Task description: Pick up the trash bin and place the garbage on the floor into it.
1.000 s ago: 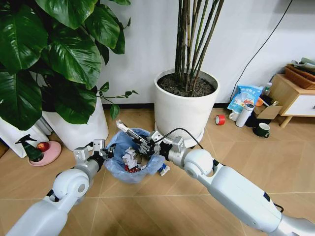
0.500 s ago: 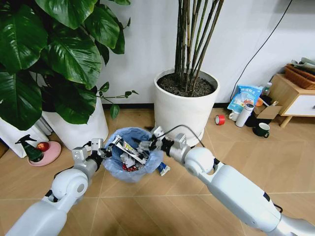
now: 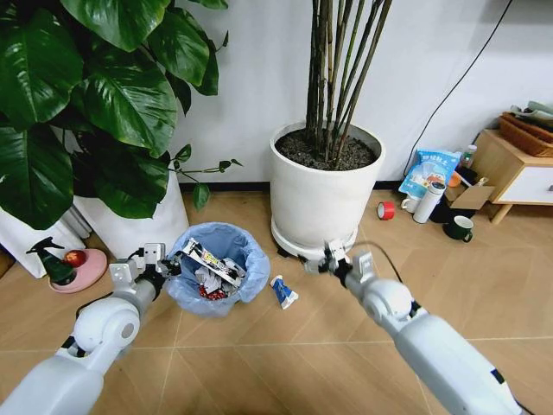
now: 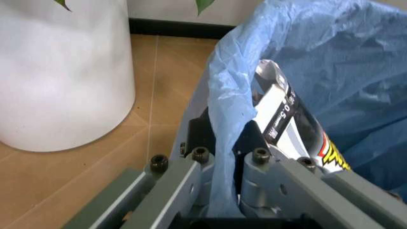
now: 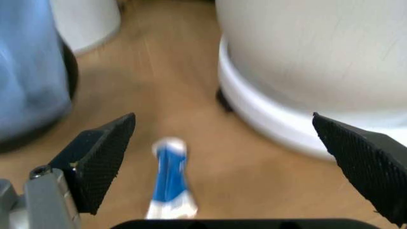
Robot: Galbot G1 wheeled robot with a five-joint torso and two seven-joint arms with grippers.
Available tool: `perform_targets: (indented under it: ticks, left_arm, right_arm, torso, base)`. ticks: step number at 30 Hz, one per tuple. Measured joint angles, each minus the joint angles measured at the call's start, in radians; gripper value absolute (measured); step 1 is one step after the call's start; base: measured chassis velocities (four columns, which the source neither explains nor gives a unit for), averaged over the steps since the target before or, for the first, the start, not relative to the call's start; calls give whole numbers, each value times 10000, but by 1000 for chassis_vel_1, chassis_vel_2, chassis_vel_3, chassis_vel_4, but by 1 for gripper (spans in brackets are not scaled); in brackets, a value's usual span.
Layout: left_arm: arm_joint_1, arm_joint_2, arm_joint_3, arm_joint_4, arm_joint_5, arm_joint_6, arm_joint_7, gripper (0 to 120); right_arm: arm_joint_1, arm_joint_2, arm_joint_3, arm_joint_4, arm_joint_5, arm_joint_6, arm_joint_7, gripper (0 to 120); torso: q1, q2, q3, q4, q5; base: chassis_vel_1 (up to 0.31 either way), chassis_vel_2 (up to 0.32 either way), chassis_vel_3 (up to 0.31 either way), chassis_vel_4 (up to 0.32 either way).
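Observation:
The trash bin [image 3: 220, 278] stands on the floor [image 3: 285, 354], its light-blue bag [image 4: 330, 52] ruffled over the rim. My left gripper [image 3: 164, 266] is shut on the bin's left rim, and its fingers [image 4: 197, 164] pinch the bag edge. Inside lie a long dark-and-white wrapper [image 3: 210, 261], white paper wads and a red piece. A blue-white wrapper [image 3: 283, 292] lies on the boards just right of the bin. My right gripper [image 3: 323, 259] hovers open and empty near the pot's base, with that wrapper [image 5: 170, 183] below and slightly left of its spread fingers [image 5: 102, 157].
A large white pot [image 3: 327, 192] with tall stems stands right behind the right gripper. Another white pot [image 3: 143, 226] with a big leafy plant sits left of the bin. A pink dish and spray bottle [image 3: 62, 264] are far left. A red tape roll [image 3: 386, 210], cups and a cabinet stand back right.
My right gripper has let the long wrapper fall into the bin and has drawn back to the right, toward the pot's base. The bin and left gripper shifted slightly left.

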State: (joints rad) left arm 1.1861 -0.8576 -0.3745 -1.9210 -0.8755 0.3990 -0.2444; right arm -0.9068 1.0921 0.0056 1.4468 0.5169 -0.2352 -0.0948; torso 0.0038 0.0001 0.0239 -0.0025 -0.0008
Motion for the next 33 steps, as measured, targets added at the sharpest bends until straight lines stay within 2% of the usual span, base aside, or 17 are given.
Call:
perform_targets:
  ticks: [4, 6, 8, 10, 13, 30, 32, 33]
  left_arm:
    - [-58, 55, 18, -92, -119, -58, -51, 0]
    - [-77, 66, 30, -92, -127, -62, -54, 0]
    - [-118, 82, 47, -125, -181, -64, -68, 0]
    - [-123, 89, 44, -141, -198, -64, -77, 0]
    - [-170, 141, 32, -217, -296, -65, -161, 0]
    - [-194, -92, 210, -299, -78, -64, -173, 0]
    - [-211, -152, 212, -287, -57, -65, -151, 0]
    - [-222, -232, 210, -279, -29, -66, -122, 0]
  right_arm:
    - [221, 1214, -162, -1683, -715, 457, -738, 100]
    - [256, 1349, -174, -1894, -775, 486, -792, 100]
    - [487, 1953, -236, -2939, -1165, 648, -956, 100]
    - [561, 2074, -238, -3197, -1288, 691, -983, 100]
    - [893, 2591, -230, -4384, -1721, 949, -1066, 100]
    - [1897, 3570, -170, -6897, -2631, 1512, -1423, 100]
    - [1953, 3590, -171, -7003, -2660, 1511, -1423, 99]
    - [2046, 3633, -178, -7162, -2726, 1509, -1422, 94]
  torso:
    - [0, 0, 0, 6, 2]
    - [0, 0, 0, 6, 1]
    - [0, 0, 1, 4, -2]
    - [0, 0, 0, 5, 1]
    - [0, -1, 1, 3, 0]
    - [0, -1, 1, 3, -1]
    - [0, 0, 1, 2, -1]
    - [0, -1, 1, 0, -1]
  base:
    - [0, 0, 0, 0]
    - [0, 0, 0, 0]
    - [0, 0, 0, 0]
    - [0, 0, 0, 0]
    - [0, 0, 0, 0]
    - [0, 0, 0, 0]
    - [0, 0, 0, 0]
    - [0, 0, 0, 0]
